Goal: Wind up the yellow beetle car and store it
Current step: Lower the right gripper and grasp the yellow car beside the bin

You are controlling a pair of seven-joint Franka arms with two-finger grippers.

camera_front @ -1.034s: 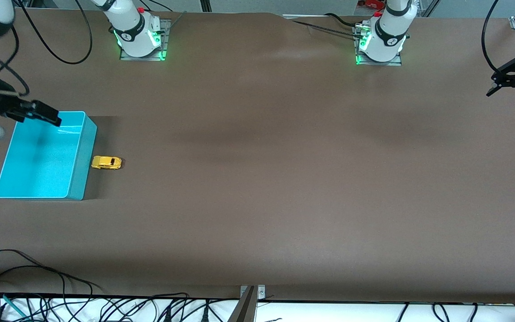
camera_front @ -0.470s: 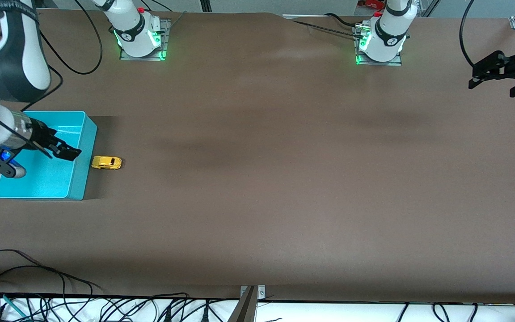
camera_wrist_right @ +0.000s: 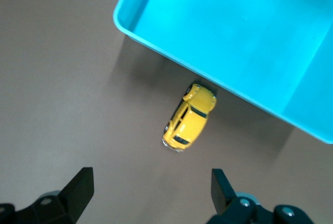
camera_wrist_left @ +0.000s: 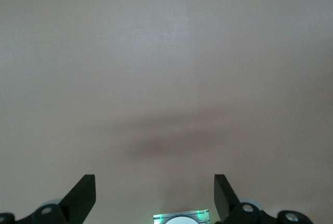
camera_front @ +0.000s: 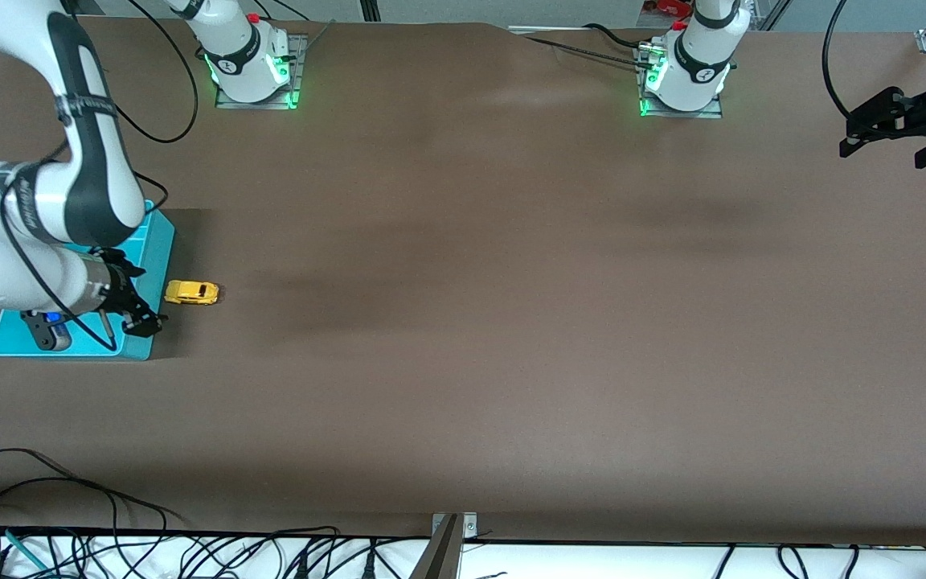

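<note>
Turquoise bin (camera_front: 159, 241) is sitting under the right arm, whose right gripper (camera_front: 141, 320), fingers apart, is hovering over its corner. Yellow beetle car (camera_front: 191, 292) is resting just beside that gripper, nearly touching the bin wall; light, rigid, probably slippery, best pinched across its flanks. Left gripper (camera_front: 873, 133) is waiting, fingers apart.

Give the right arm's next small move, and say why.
Probably shift the right gripper over the car and lower it: its jaws are open, the car sits on the table beside the bin, and the left gripper waits elsewhere.
</note>
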